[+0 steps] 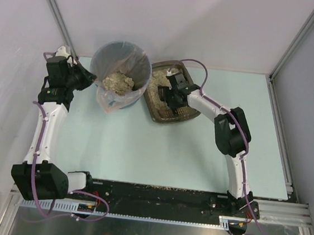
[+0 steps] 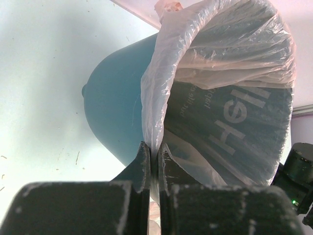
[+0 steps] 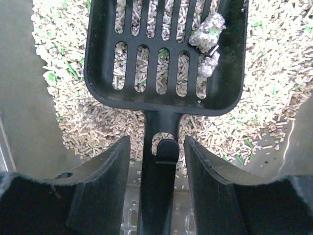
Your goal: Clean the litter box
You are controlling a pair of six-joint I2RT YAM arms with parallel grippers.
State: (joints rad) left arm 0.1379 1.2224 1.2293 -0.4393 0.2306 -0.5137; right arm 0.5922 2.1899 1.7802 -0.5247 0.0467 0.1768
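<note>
- Right wrist view: the litter box is sitting at the far middle of the table, just right of the teal bin, with pale litter pellets filling it.
- The black slotted scoop is lying on the pellets inside the box; grey clumps are riding in its far right corner, close to the side wall.
- My right gripper is straddling the scoop's handle with both jaws spread and a gap on each side, so nothing is gripped.
- My left gripper is pinching the bin's rim and its clear liner, closed tight.
- I'm reading the step as taking hold of the handle and carrying the clumps to the bin.
- Doing it well:
  - I'm centring the handle between the jaws before closing, so the scoop isn't twisting.
  - I'm planning a slow, level lift, since those clumps are looking ready to roll off.
  - I'm pausing over the box to let loose pellets drop through the slots.
  - I'm keeping the left hand firm, steadying the bin for the tip.
</note>
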